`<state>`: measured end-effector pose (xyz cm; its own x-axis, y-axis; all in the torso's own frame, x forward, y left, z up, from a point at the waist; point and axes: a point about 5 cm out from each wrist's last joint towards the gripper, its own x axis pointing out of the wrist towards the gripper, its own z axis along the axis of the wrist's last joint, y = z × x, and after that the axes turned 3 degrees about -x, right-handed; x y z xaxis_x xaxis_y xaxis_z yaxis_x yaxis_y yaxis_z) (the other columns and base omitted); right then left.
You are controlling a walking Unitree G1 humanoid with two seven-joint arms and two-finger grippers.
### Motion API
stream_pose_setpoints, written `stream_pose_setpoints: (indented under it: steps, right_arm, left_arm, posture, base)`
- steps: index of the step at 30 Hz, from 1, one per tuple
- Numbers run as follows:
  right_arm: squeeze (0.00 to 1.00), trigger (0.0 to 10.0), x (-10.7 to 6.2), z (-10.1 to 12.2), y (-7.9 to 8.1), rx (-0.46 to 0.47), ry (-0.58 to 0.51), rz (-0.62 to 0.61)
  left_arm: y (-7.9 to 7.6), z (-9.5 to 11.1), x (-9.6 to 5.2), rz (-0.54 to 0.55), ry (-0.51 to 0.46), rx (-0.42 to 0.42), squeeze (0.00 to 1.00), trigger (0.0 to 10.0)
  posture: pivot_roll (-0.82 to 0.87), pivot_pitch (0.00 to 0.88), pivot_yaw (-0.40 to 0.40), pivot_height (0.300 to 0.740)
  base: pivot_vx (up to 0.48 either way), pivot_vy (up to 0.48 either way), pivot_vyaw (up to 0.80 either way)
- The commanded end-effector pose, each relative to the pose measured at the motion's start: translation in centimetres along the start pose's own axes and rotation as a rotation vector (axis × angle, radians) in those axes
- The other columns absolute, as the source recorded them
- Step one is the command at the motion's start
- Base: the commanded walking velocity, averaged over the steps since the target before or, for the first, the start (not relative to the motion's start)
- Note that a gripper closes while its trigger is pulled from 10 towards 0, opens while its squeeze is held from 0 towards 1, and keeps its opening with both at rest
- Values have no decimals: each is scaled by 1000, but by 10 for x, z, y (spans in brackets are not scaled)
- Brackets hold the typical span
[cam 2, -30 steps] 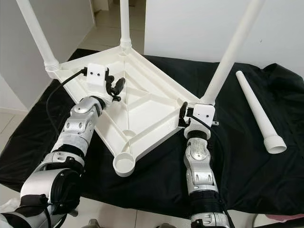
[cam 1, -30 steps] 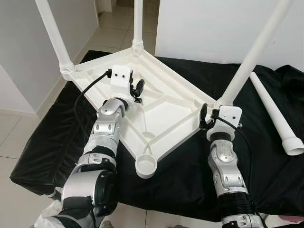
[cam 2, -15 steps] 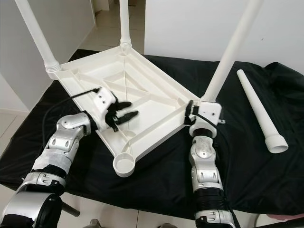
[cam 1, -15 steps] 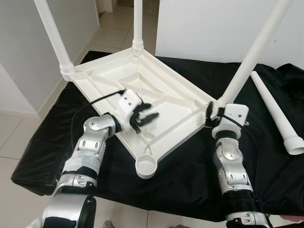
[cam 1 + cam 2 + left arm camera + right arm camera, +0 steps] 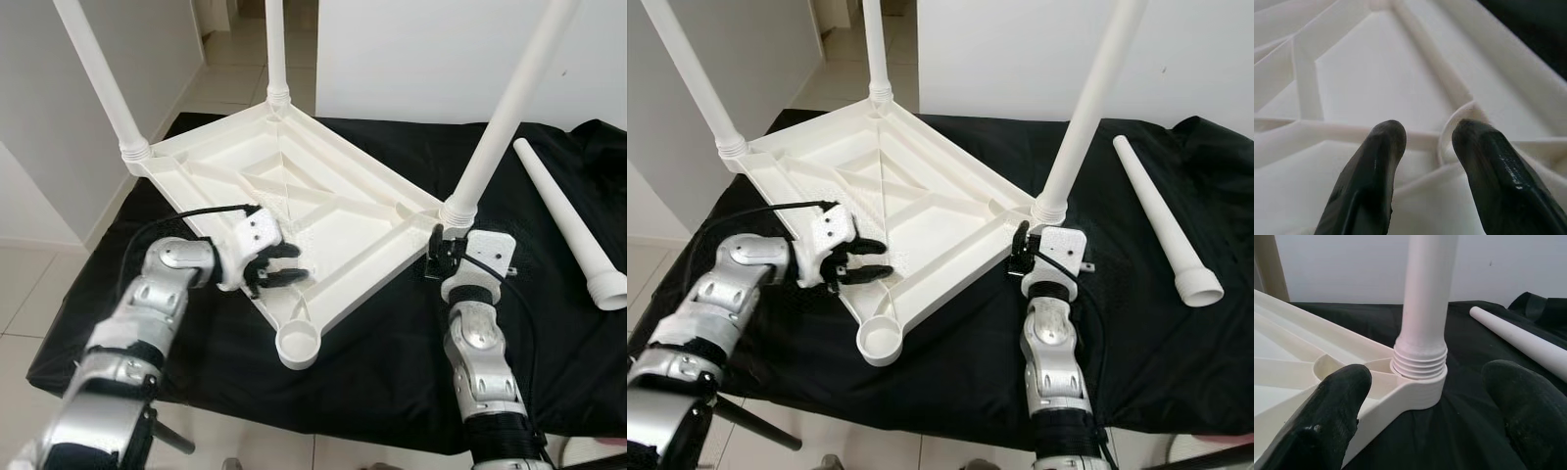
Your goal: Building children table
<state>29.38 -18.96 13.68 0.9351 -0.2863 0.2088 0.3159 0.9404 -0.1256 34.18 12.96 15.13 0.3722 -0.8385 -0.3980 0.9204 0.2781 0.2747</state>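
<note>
Black cloth [image 5: 372, 343] covers the work surface and carries a white plastic children's tabletop [image 5: 323, 211], lying upside down with its ribbed underside facing up. Three white plastic legs stand in its corner sockets: one at the far left corner [image 5: 98, 78], one at the far corner [image 5: 275, 49], and one at the right corner [image 5: 505, 108], whose threaded base sits directly ahead of the right gripper [image 5: 1425, 382]. That gripper's two black fingers [image 5: 1327, 416] are spread wide apart, one to each side of the socket, holding nothing. A loose white tapered leg [image 5: 568, 225] lies flat on the cloth, well apart to the outer side of the right gripper. An empty round socket [image 5: 298, 346] at the near corner sits just below the left gripper [image 5: 284, 264]. The left gripper hovers over the ribbed underside near that corner, its black fingertips [image 5: 1386, 142] parted by a narrow gap, with nothing between them.
</note>
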Motion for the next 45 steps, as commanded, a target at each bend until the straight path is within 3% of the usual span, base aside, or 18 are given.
stream_pose_setpoints:
  steps: [1,4,5,6,7,14,15,16,22,28,38,41,45]
  right_arm:
    - [0,10000,-2,-2,-2,-10,4,-7]
    - [0,10000,-2,-2,-2,-11,5,-6]
    - [0,10000,-3,-3,-2,-15,7,-3]
    - [0,10000,-3,-3,-2,-15,7,-3]
    - [0,10000,-3,-3,-2,-20,8,2]
    - [0,10000,-4,-5,-2,-27,11,6]
    - [0,10000,-4,-5,-1,-25,12,4]
    - [0,10000,-4,-3,0,-22,9,3]
    - [0,10000,-4,-2,2,-18,6,2]
    - [0,10000,-1,-1,-1,-24,-6,-8]
    - [0,10000,-2,-1,1,-20,-4,-16]
    - [0,10000,-5,-1,3,-18,1,-13]
    - [0,10000,-9,-4,3,-18,14,-15]
  left_arm:
    - [0,-4,1,-13,45,28,0,10000]
    - [1,-5,1,-14,56,31,0,10000]
    - [3,-6,-1,-29,65,5,835,10000]
    - [3,-6,-1,-29,65,5,835,10000]
    - [5,-7,-3,-44,73,-21,1000,10000]
    - [11,-10,-13,-117,143,-9,1000,10000]
    - [12,-11,-13,-133,161,-7,776,10000]
    - [12,-11,-14,-165,177,5,0,10000]
    - [13,-12,-10,-201,218,46,0,10000]
    - [17,-11,12,-103,300,115,0,10000]
    - [18,-11,21,-72,351,123,0,10000]
    - [16,-12,23,-113,362,127,0,10000]
    - [7,-11,25,-249,332,109,0,10000]
  posture:
    - [-99,0,64,740]
    - [-96,0,63,740]
    - [-95,0,62,740]
    - [-95,0,62,740]
    - [-93,0,62,740]
    - [-95,0,72,740]
    - [-100,0,73,740]
    - [-100,0,73,740]
    - [-109,0,79,740]
    - [-134,0,96,740]
    - [-132,0,105,740]
    - [-127,0,109,740]
    - [-128,0,116,740]
  base:
    - [0,0,0]
    - [0,0,0]
    - [0,0,0]
    - [0,0,0]
    - [0,0,0]
    - [0,0,0]
    - [0,0,0]
    - [0,0,0]
    - [0,0,0]
    - [0,0,0]
    - [0,0,0]
    - [0,0,0]
    - [0,0,0]
